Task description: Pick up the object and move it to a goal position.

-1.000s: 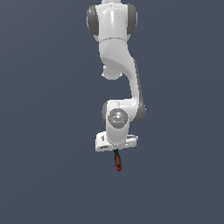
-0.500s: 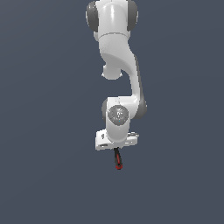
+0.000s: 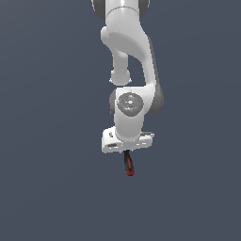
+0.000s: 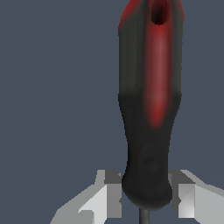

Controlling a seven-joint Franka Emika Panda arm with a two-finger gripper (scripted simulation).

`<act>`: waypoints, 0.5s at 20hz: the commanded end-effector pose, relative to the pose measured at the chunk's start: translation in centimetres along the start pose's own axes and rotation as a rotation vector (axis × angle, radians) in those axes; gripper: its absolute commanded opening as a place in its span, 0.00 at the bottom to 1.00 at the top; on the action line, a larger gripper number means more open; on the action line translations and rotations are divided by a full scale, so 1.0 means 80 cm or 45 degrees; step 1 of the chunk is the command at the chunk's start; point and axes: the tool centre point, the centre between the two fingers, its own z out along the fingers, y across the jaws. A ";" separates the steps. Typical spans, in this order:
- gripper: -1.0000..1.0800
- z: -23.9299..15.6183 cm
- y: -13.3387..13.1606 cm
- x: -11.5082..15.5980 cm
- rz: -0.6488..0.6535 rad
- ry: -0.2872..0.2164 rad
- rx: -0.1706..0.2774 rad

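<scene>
The object, a small screwdriver with a black-and-red handle (image 3: 128, 164), hangs below the white gripper (image 3: 126, 151) in the exterior view, handle end pointing down. In the wrist view the handle (image 4: 148, 109) fills the picture, its black lower part pinched between the two pale fingers (image 4: 109, 197), with the gripper (image 4: 146, 199) shut on it. A sliver of the thin dark shaft (image 4: 141, 216) shows between the fingers. The screwdriver is held in the air, touching nothing else.
The white arm (image 3: 134, 56) reaches down from the upper middle of the exterior view. Only plain dark blue-grey background surrounds it; no table, container or goal marker shows in either view.
The arm's upper links have shifted slightly upward and towards the exterior view's right. The gripper and the screwdriver have moved up in that view and closer to the camera, still held.
</scene>
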 end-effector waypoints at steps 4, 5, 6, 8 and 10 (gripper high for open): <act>0.00 -0.081 -0.006 -0.008 0.000 0.003 0.000; 0.00 -0.097 -0.007 -0.009 0.000 0.003 0.000; 0.00 -0.112 -0.008 -0.011 0.000 0.003 0.000; 0.00 -0.142 -0.011 -0.014 -0.001 0.003 -0.001; 0.00 -0.172 -0.014 -0.016 -0.001 0.003 -0.001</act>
